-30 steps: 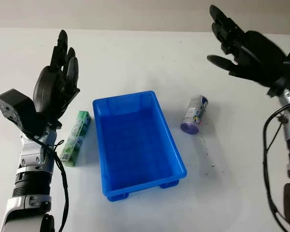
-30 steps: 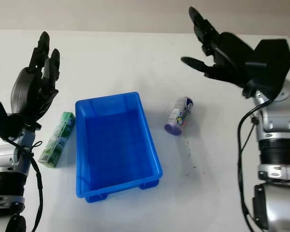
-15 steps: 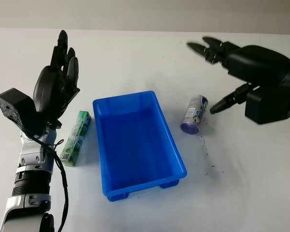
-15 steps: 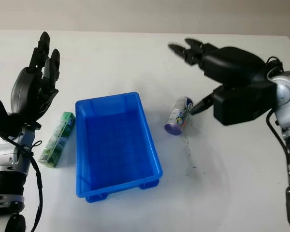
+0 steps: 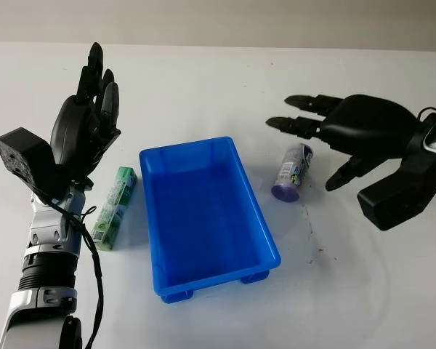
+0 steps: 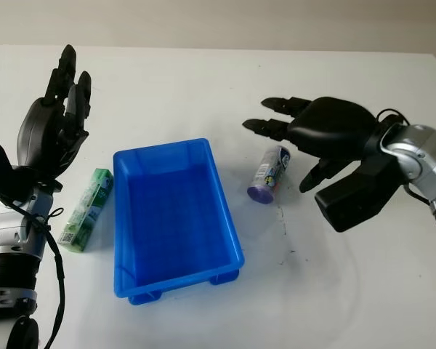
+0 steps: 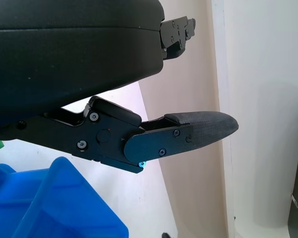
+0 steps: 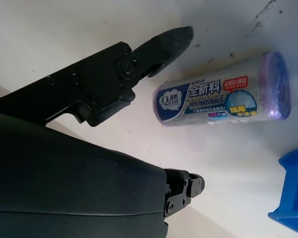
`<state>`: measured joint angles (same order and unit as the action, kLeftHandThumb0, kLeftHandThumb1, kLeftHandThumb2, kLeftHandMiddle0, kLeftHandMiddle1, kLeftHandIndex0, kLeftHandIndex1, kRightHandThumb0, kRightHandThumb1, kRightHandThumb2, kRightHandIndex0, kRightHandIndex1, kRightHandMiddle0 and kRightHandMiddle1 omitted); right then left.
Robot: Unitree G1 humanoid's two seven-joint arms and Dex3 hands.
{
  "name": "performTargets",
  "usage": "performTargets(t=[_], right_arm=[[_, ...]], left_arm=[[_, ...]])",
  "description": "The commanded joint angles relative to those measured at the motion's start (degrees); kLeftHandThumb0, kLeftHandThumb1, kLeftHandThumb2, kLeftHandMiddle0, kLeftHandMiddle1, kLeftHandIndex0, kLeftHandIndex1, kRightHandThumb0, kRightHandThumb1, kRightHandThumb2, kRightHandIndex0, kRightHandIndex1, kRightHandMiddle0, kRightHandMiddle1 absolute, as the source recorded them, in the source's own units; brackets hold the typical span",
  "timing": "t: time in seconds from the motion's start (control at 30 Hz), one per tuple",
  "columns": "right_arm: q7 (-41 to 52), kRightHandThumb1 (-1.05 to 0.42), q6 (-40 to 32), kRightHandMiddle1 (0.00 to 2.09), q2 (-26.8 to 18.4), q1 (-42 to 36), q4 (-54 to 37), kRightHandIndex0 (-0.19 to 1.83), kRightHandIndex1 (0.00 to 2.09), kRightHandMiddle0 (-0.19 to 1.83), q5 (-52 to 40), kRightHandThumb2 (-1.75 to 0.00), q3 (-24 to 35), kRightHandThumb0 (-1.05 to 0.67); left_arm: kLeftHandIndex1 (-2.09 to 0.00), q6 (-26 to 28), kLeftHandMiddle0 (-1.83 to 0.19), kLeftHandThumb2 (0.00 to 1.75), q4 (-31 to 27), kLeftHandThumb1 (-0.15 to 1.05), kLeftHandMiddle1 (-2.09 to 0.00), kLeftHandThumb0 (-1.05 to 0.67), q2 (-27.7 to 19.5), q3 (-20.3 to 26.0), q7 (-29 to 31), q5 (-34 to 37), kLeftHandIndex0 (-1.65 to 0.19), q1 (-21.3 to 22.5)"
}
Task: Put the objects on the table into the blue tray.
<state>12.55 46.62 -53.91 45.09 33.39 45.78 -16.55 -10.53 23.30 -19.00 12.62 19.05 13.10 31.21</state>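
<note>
Two objects lie on the bench [image 5: 203, 80], none in the blue tray [image 5: 203, 211]: the purple roll [image 5: 293, 171] just right of the tray, the green box [image 5: 114, 206] just left of it. Your right hand [image 5: 363, 134] hovers over the roll, open, fingers [image 5: 299, 123] extended and not touching it. The roll lies on its side; expect it to roll away if one finger nudges it before the others close. Your left hand [image 5: 83, 127] is raised, open, beyond the box.
</note>
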Motion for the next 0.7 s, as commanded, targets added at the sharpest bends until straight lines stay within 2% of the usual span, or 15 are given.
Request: performTargets(t=[0.0, 0.4, 0.67], right_arm=[[-1.3, -0.75, 0.9, 0.07, 0.0, 1.0, 0.9, 0.09, 0.08, 0.15, 0.6, -0.05, -0.7, -0.42], [-6.4, -0.75, 2.5, 0.06, 2.2, 2.6, 5.7, 0.12, 0.07, 0.16, 2.3, -0.06, -4.2, -0.31], [-9.7, -0.77, 6.0, 0.08, 3.3, 4.2, 10.4, 0.16, 0.08, 0.22, 2.1, -0.06, -5.9, -0.27]], left_arm=[[0.00, 0.0, 0.19, 0.59, -0.1, 1.05, 0.00, -0.77, -0.5, 0.2, 0.2, -0.1, 0.19, 0.7], [0.00, -0.2, 0.19, 0.58, -0.3, 1.05, 0.00, -0.77, -0.7, 0.2, -0.4, -0.6, 0.19, 0.4], [0.00, 0.4, 0.19, 0.59, -0.8, 1.05, 0.00, -0.77, -0.6, 0.2, -0.4, -0.4, 0.19, 0.2]])
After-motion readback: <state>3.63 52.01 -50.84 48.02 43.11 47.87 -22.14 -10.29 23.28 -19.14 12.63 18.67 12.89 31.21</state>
